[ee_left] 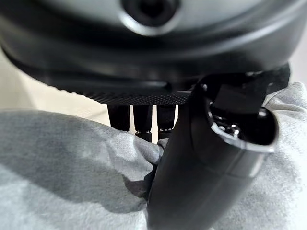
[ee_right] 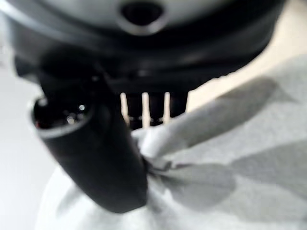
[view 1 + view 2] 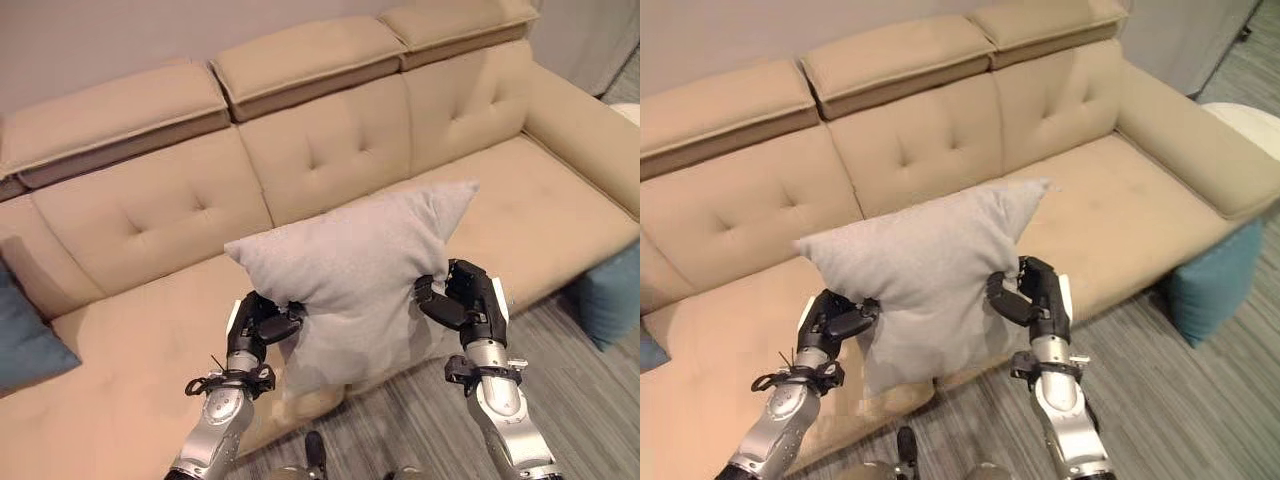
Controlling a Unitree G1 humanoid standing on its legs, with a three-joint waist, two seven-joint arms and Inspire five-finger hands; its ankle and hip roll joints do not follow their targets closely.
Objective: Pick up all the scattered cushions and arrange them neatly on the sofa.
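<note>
Cushion (image 3: 350,275), pale grey, held up in the air over the near edge of the beige sofa (image 3: 330,150), above the middle seat. Pinched at its left edge by the left hand (image 3: 262,322), thumb and fingers clamped on the fabric. Gripped the same way at its right edge by the right hand (image 3: 465,298). Teal cushion (image 3: 25,335) lying at far left on the seat; another teal cushion (image 3: 1215,280) leaning against the sofa's right end on the grey floor (image 3: 580,400).
</note>
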